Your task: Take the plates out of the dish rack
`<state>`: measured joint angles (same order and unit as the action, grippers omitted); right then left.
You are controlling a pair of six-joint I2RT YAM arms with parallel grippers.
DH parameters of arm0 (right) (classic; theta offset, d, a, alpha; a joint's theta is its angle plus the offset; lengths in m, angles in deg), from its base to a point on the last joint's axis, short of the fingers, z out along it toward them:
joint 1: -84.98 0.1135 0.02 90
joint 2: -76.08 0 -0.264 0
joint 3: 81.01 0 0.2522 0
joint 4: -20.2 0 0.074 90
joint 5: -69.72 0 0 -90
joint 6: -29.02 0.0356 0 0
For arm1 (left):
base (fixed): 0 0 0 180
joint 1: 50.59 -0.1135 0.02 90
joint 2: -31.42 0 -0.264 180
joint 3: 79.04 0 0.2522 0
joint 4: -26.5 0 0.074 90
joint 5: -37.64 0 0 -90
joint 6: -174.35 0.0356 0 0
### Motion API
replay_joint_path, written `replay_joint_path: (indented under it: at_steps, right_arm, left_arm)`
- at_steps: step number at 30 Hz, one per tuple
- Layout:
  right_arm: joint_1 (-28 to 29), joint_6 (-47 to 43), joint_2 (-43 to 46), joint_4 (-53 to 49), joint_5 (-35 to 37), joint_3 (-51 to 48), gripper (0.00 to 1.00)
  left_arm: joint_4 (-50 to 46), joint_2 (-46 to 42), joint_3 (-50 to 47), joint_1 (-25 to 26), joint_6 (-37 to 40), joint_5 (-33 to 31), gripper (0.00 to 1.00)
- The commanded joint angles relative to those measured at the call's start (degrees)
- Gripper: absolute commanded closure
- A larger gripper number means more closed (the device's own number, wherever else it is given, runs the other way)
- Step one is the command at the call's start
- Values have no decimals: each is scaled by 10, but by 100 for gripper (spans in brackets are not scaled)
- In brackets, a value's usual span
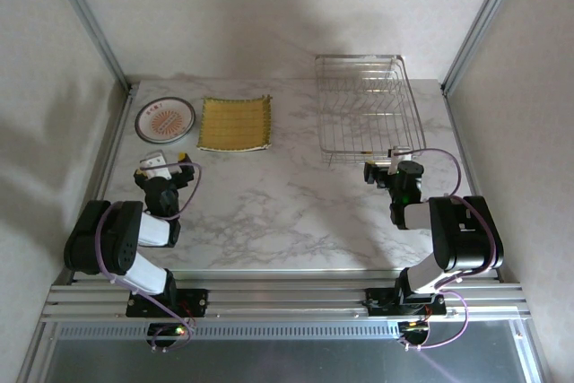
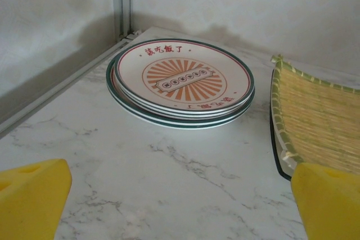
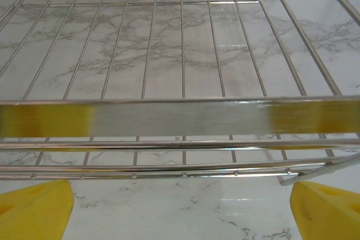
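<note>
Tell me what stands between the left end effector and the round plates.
Nothing visible. Bare table lies between the left end effector and the round plates; the striped plate sits off to the right.

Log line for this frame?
dish rack: empty | round plates: stacked far left | striped square plate: beside stack | left gripper: jaws open, empty | right gripper: jaws open, facing rack

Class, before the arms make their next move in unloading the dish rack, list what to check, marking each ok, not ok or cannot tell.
1. Dish rack bare of plates: ok.
2. Round plates stacked flat on the table: ok.
3. Striped square plates lying beside that stack, apart: ok.
4. Left gripper jaws open, nothing held: ok.
5. Right gripper jaws open, nothing held: ok.
6. Count of square plates: cannot tell.
</note>
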<state>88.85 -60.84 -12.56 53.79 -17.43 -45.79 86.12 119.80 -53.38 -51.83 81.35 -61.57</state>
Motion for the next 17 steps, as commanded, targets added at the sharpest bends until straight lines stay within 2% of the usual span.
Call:
replay_joint_path:
  at_steps: [1,17]
  right_arm:
    - [-2,7,0,13,2,10,1]
    - [-2,6,0,13,2,10,1]
  left_arm:
    - [25,-2,2,-4,-6,16,0]
    - [28,-1,2,-4,-6,16,0]
